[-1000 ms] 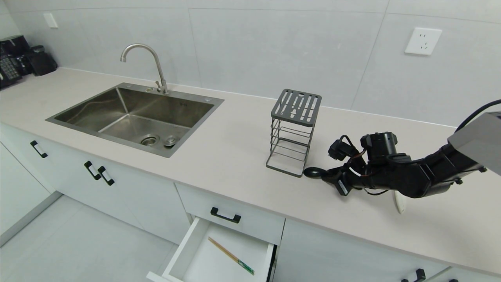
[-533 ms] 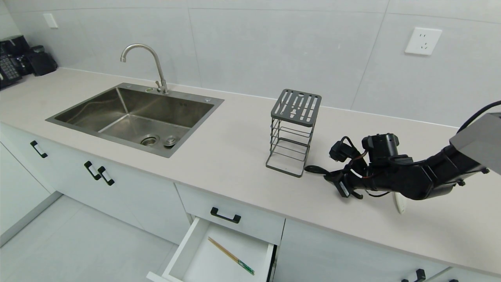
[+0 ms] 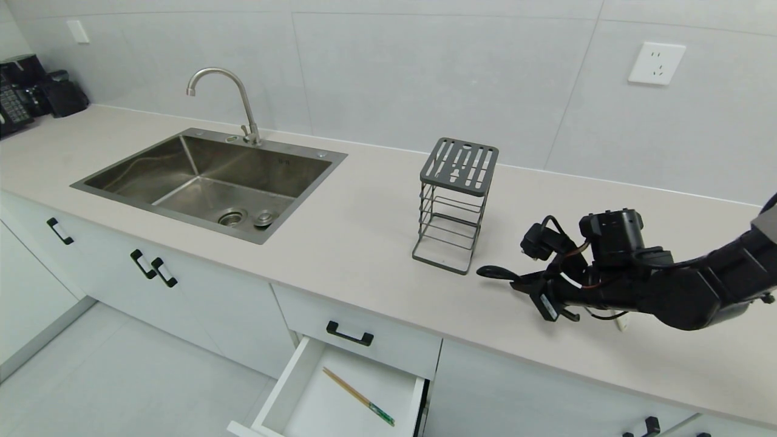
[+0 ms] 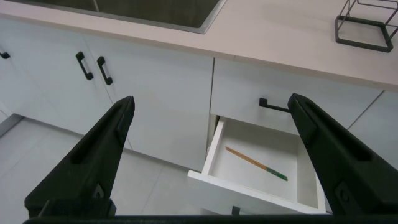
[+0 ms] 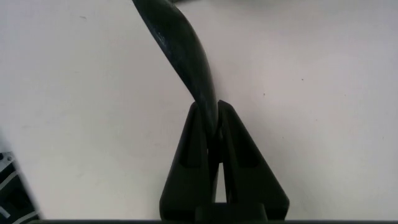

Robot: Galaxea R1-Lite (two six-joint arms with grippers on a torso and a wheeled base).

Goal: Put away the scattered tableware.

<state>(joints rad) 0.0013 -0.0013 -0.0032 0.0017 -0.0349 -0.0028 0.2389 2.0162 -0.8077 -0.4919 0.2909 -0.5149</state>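
Pinching black spoon (image 5: 180,50), right hand (image 5: 210,124) over beige counter (image 3: 364,243); left hand (image 4: 211,102) spread, facing drawer (image 4: 212,152).

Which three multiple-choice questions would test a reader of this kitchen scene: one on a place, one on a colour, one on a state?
1. Where do the chopsticks lie?
A) in a cup B) in the open drawer C) on a plate
2. What colour is the utensil in the right pincer?
A) white B) red C) black
3. How is the left pincer?
A) open B) shut on the chopsticks C) shut on the utensil

Answers: B, they rest on the floor of the pulled-out drawer; C, it looks black in the head and right wrist views; A, it stands wide open and holds nothing.
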